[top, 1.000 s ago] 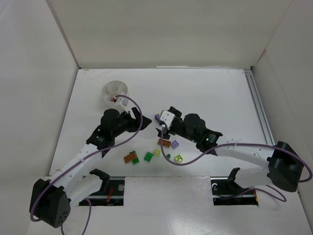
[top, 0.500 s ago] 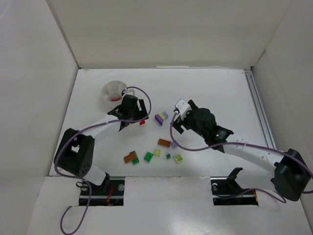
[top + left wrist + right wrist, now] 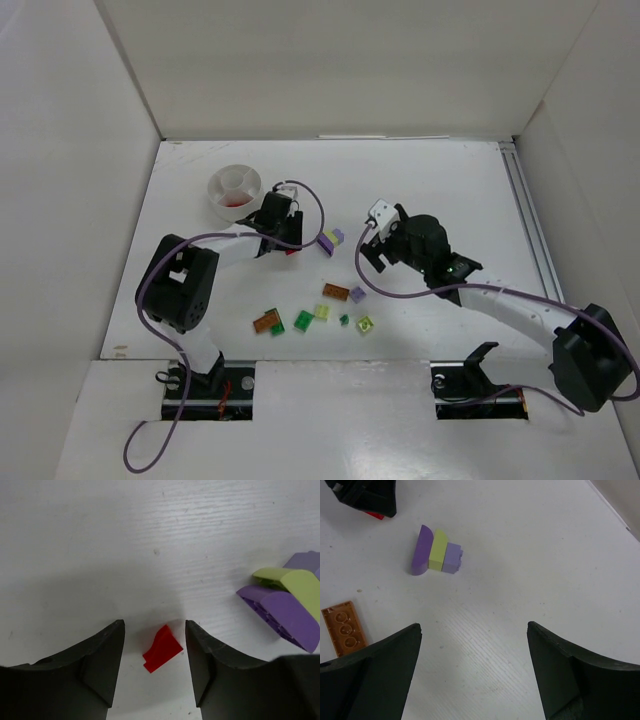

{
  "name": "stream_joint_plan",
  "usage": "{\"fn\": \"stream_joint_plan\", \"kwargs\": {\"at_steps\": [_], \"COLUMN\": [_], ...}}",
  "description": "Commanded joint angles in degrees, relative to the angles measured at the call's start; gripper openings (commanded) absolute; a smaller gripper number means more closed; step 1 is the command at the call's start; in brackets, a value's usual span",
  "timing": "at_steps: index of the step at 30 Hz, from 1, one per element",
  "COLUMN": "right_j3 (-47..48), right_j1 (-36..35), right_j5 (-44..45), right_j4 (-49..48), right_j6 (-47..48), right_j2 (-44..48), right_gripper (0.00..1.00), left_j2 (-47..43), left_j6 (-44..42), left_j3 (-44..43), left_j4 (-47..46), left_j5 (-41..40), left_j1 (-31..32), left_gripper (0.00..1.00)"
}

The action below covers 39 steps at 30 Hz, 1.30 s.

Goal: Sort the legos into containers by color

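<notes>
The left claw (image 3: 154, 628) stands open, empty, astride the red brick (image 3: 162, 648) lying on the tabletop (image 3: 150, 530). It ought to lower squarely, centre the skewed brick, then close gently. The right claw (image 3: 473, 627) hangs open, empty. The white dish (image 3: 218, 197) sits nearby.

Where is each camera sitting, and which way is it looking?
Top camera: above and behind the robot, looking down at the table; it shows the whole left arm and right arm, plus the dish.
Left wrist camera: behind the left hand, looking down; its dark fingers straddle a red brick.
Right wrist camera: behind the right hand, looking down; its fingers show in the bottom corners.
Shared: all three see the purple and green stack.
</notes>
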<state>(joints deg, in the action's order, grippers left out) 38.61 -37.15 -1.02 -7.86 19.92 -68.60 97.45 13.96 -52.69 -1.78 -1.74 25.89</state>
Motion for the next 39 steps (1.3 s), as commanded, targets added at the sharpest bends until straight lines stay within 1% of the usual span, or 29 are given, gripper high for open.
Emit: {"fn": "stream_joint_plan", "kwargs": {"at_steps": [1, 2, 3, 4, 8, 14, 17, 19, 20, 24, 25, 28, 33, 39], "right_j3": [0.3, 0.3, 0.3, 0.3, 0.3, -0.2, -0.2, -0.2, -0.2, -0.7, -0.7, -0.7, -0.7, -0.7], "right_j1": [0.6, 0.6, 1.1, 1.1, 1.6, 1.6, 1.6, 1.6, 1.6, 1.6, 1.6, 1.6, 1.6, 1.6], "right_j5": [-2.5, -2.5, -3.0, -3.0, -3.0, -3.0, -3.0, -3.0, -3.0, -3.0, -3.0, -3.0, -3.0, -3.0], "right_j4": [-1.1, -1.1, -1.1, -1.1, -1.1, -1.1, -1.1, -1.1, -1.1, -1.1, -1.1, -1.1, -1.1, -1.1], "right_j6": [-0.7, -0.2, -0.1, -0.1, -0.1, -0.1, -0.1, -0.1, -0.1, -0.1, -0.1, -0.1, -0.7, -0.7], "right_j2": [-0.4, -0.4, -0.4, -0.4, 0.1, 0.7, 1.2, 1.2, 1.2, 1.2, 1.2, 1.2, 1.2, 2.4], "right_gripper": [0.90, 0.90, 0.90, 0.90, 0.90, 0.90, 0.90, 0.90, 0.90, 0.90, 0.90, 0.90, 0.90, 0.90], "left_j2": [3.1, 3.1, 3.1, 3.1, 1.8, 0.5, 0.5, 0.5, 0.5, 0.5, 0.5, 0.5, -1.1, -5.6], "left_j6": [-1.8, -1.8, -1.8, -1.3, -1.3, 1.2, 1.8, 2.3, 2.3, 4.5, 5.4, 5.9, 7.1, 8.8], "left_j3": [-2.7, -2.7, -2.7, -2.2, -1.0, 0.4, 0.9, 1.4, 2.1, 2.8, 2.8, 1.6, -0.2, -3.5], "left_j4": [1.5, 1.5, 2.2, 2.2, 2.2, 3.6, 4.2, 4.2, 4.2, 4.8, 4.8, 6.4, 7.7, 9.4], "left_j5": [2.0, 1.5, 1.5, 1.5, 2.0, 2.0, 2.0, 2.0, 2.0, -0.6, -1.3, -3.2, -3.7, -6.1], "left_j1": [0.1, 0.1, 0.1, 0.1, 0.1, 0.7, 0.7, 1.8, 1.8, 3.9, 4.6, 4.6, 4.6, 4.6], "left_gripper": [0.47, 0.45, 0.45, 0.40, 0.29, 0.28, 0.31, 0.31, 0.26, 0.16, 0.10, 0.01, 0.00, 0.00]}}
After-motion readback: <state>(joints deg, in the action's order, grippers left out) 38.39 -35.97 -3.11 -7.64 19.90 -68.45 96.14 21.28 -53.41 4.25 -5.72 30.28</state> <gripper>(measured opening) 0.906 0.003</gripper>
